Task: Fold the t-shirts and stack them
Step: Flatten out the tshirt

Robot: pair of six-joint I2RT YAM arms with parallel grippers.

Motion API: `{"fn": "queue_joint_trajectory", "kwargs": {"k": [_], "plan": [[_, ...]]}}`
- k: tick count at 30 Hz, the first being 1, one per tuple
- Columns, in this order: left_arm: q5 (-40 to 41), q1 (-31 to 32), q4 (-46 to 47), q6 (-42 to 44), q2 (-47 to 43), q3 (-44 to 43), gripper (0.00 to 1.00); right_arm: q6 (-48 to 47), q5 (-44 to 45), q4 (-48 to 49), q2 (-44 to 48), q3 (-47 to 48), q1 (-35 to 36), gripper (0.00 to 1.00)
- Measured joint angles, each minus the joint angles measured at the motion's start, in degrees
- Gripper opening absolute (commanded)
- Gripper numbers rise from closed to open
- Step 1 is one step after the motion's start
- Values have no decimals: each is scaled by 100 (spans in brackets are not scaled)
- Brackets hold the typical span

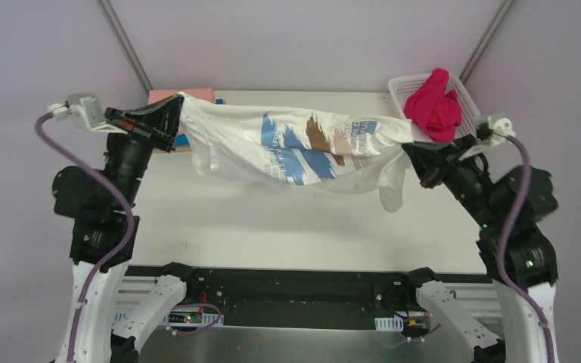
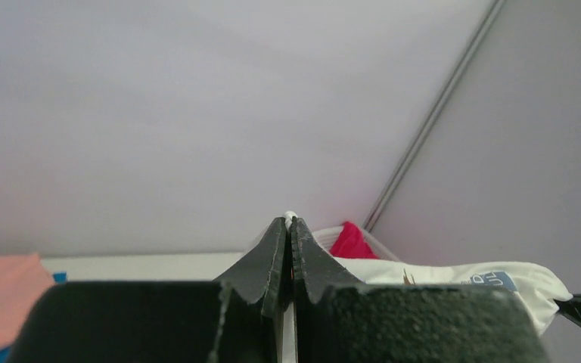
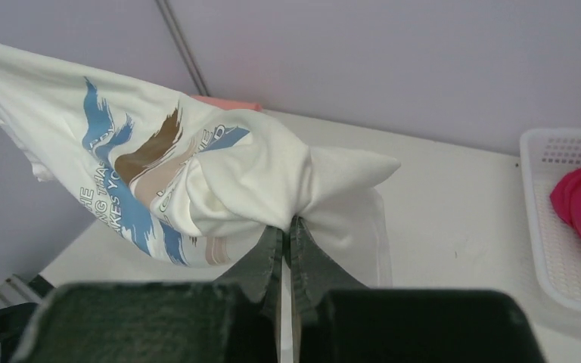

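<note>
Now I'm holding the white t-shirt (image 1: 302, 144) aloft, left tool (image 1: 176, 112) and right tool (image 1: 411, 148) each clamped on an edge, risking a thin-pinch slip.

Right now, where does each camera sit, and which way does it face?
Top: above and behind, looking down at the table; left arm and right arm show.
Left wrist: on the left arm, facing the far right corner; its shut left fingers show.
Right wrist: on the right arm, facing far left; its right fingers pinch the white printed t-shirt.
Shared: all three show that shirt and the magenta t-shirt.
</note>
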State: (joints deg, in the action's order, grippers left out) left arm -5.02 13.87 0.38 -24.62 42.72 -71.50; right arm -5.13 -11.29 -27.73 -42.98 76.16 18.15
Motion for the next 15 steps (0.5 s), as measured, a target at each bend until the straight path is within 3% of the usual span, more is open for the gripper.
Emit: {"fn": "queue_joint_trajectory", "kwargs": {"k": [8,15], "plan": [[-352,2,-190,70,-330,-931,0,557,-450,-511,726,619,0,0],[42,4,-267,164,192,-599,0,820,-264,-942,323,109,2,4]]}}
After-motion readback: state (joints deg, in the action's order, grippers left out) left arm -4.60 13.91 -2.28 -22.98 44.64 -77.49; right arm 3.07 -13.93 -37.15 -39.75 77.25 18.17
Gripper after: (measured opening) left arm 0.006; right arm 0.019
